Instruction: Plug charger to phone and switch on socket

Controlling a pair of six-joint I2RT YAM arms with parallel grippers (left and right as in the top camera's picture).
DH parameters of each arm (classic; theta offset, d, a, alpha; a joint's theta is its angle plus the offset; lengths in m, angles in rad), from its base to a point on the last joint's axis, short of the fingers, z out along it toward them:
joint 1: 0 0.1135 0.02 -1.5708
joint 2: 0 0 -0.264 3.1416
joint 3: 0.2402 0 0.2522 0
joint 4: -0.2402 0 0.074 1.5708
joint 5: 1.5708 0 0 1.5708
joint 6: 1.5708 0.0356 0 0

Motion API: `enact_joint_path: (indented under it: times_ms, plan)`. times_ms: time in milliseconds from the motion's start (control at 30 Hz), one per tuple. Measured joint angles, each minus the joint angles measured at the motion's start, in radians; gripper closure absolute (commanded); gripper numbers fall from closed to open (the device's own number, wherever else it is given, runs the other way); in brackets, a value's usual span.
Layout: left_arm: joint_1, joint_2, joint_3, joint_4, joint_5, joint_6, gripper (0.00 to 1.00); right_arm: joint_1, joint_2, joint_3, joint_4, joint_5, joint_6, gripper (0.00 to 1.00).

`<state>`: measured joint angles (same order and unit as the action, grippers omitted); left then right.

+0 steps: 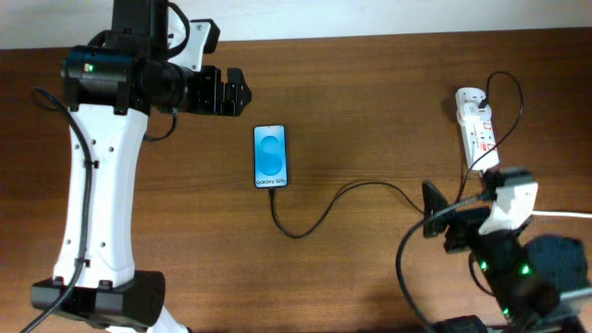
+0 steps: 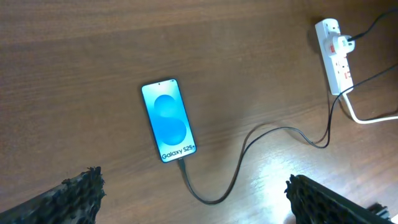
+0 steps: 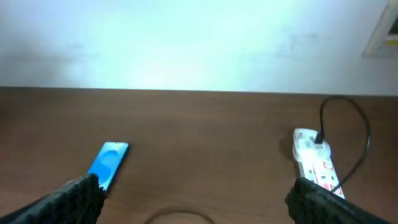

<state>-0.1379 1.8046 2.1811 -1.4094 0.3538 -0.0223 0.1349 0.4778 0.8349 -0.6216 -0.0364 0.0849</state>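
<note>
Overhead, the brown wooden table (image 1: 370,92) carries one slim, black-framed phone (image 1: 270,156) lying flat with its bright blue screen up, left of the middle. One thin black charger cable (image 1: 368,183) meets the phone's near short edge, loops toward the front and runs right to one elongated white power strip (image 1: 477,125) with red markings at the far right. One thick white cord (image 1: 560,215) leaves at the right edge. The left tool (image 1: 239,92) hangs near the phone's far left corner, apart from it. The right tool (image 1: 431,213) sits over the cable's right stretch, well above it and not touching it.

The left wrist view shows what the overhead does not. "Galaxy S25" is readable on the screen, the cable tip sits at the phone's bottom edge, and one black plug (image 2: 351,40) sits in the strip's far end beside a red switch. Two dark fingers (image 2: 81,196) stand wide apart at the lower corners, with nothing gripped.

The right wrist view looks low across the table to a pale wall (image 3: 186,43). The phone is at the left and the strip at the right, well apart. That tool's fingers (image 3: 329,199) are also spread wide and empty.
</note>
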Motion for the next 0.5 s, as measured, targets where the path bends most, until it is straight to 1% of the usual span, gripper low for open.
enact_joint_path:
  times_ms: [100, 133, 167, 233, 267, 333, 400, 467, 500]
  plan:
    - [0.000, 0.000, 0.001, 0.000, 0.000, 0.000, 0.01, -0.014, -0.182, -0.254, 0.227, 0.010, -0.003, 0.02]
    - [0.000, 0.000, 0.002, -0.001, 0.000, 0.000, 0.01, -0.014, -0.247, -0.366, 0.370, 0.011, -0.004, 0.01]
    - [0.000, 0.000, 0.002, 0.000, 0.000, 0.000, 0.01, -0.014, -0.270, -0.407, 0.415, 0.011, -0.003, 0.02]
    - [0.000, 0.000, 0.002, -0.001, 0.000, 0.000, 0.01, -0.014, -0.322, -0.520, 0.578, 0.011, -0.005, 0.02]
    - [0.000, 0.000, 0.002, -0.001, 0.000, 0.000, 0.01, -0.014, -0.340, -0.563, 0.626, 0.011, -0.005, 0.02]
    - [0.000, 0.000, 0.002, 0.000, 0.000, 0.000, 0.01, -0.014, -0.398, -0.631, 0.668, 0.012, -0.006, 0.02]
    - [0.000, 0.000, 0.002, -0.001, 0.000, 0.000, 0.01, -0.014, -0.457, -0.653, 0.683, 0.014, -0.006, 0.02]
    - [0.000, 0.000, 0.002, -0.001, 0.000, 0.000, 0.01, -0.014, -0.463, -0.663, 0.692, 0.014, -0.006, 0.02]
    - [0.000, 0.000, 0.002, -0.001, 0.000, 0.000, 0.01, -0.014, -0.464, -0.684, 0.746, 0.014, -0.005, 0.02]
